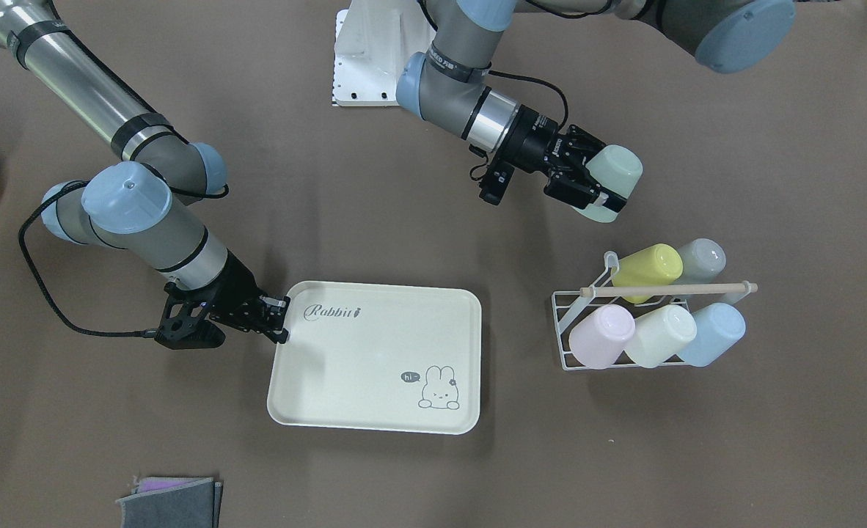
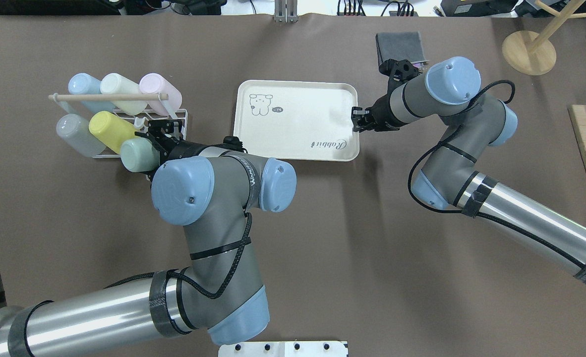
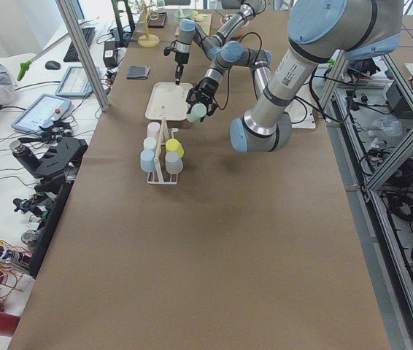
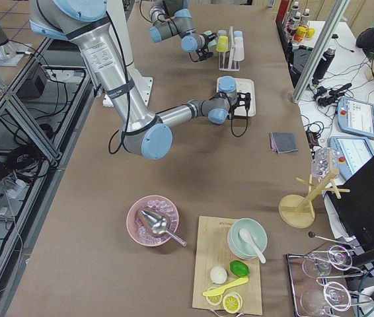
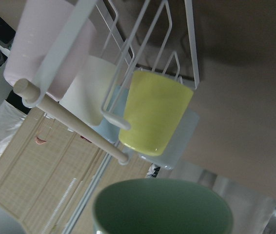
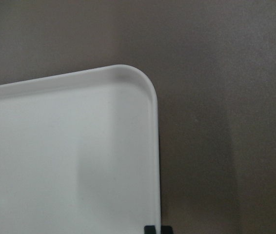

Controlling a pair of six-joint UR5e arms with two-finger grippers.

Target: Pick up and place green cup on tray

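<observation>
The left gripper (image 1: pixel 601 185) grips the green cup (image 1: pixel 613 178) aloft, clear of the wire rack (image 1: pixel 579 331) beside it, so carrying to the tray (image 1: pixel 375 389), whose rim the right gripper (image 1: pixel 281 320) pinches, remains.

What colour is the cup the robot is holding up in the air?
The green cup in the left gripper is a pale mint green, clearest in the front-facing view.
</observation>
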